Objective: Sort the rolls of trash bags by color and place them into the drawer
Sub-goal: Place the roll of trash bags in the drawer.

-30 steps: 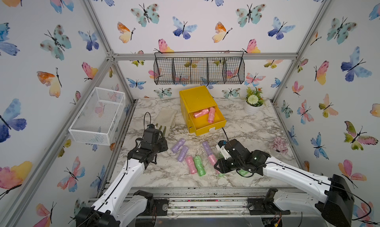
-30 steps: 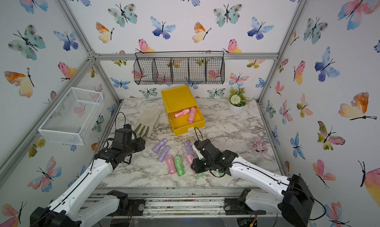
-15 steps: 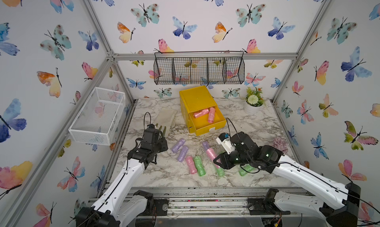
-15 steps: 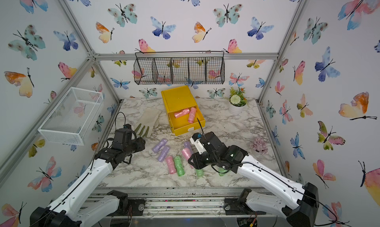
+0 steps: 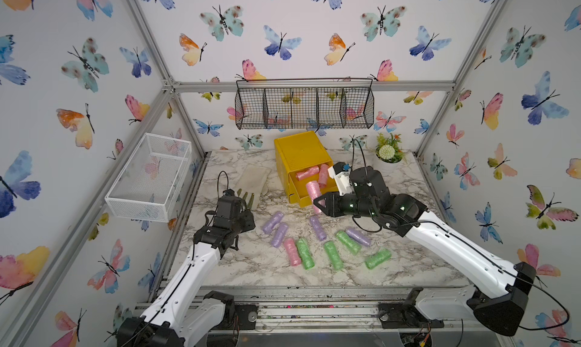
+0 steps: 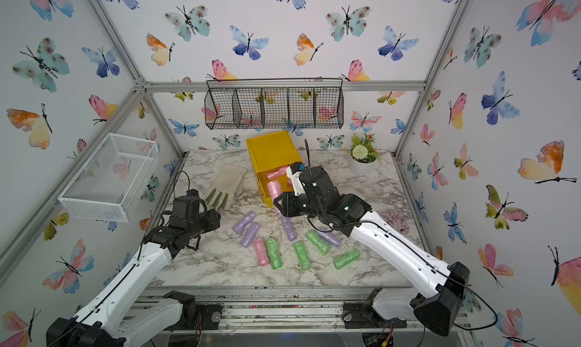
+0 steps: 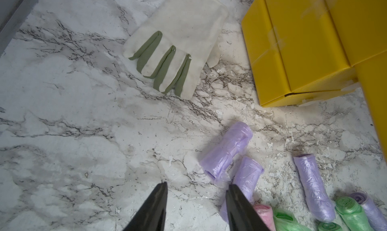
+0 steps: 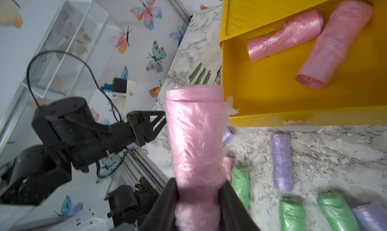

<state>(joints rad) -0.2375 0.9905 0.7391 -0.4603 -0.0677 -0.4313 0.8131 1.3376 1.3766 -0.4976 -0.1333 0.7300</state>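
Squeezing a pink roll [image 8: 194, 135] tight in the right claw [image 8: 199, 190]; bottom end hidden between the fingers [image 8: 165, 211]. Held up just by the front edge of the pulled-out yellow drawer [image 8: 314, 114], with two pink rolls [image 8: 284, 35] lying inside. Left claw [image 7: 196, 188] partly open, holding nothing, over bare table [image 7: 73, 114] with lots of room. Nine more rolls [image 5: 305, 253] loose in the middle, well apart from the table edges.

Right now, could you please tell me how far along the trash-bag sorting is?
Done: two pink rolls lie in the open yellow drawer. In hand: the right pincer grips a third pink roll near the drawer. Left: one pink roll, four green rolls and four purple rolls on the table.
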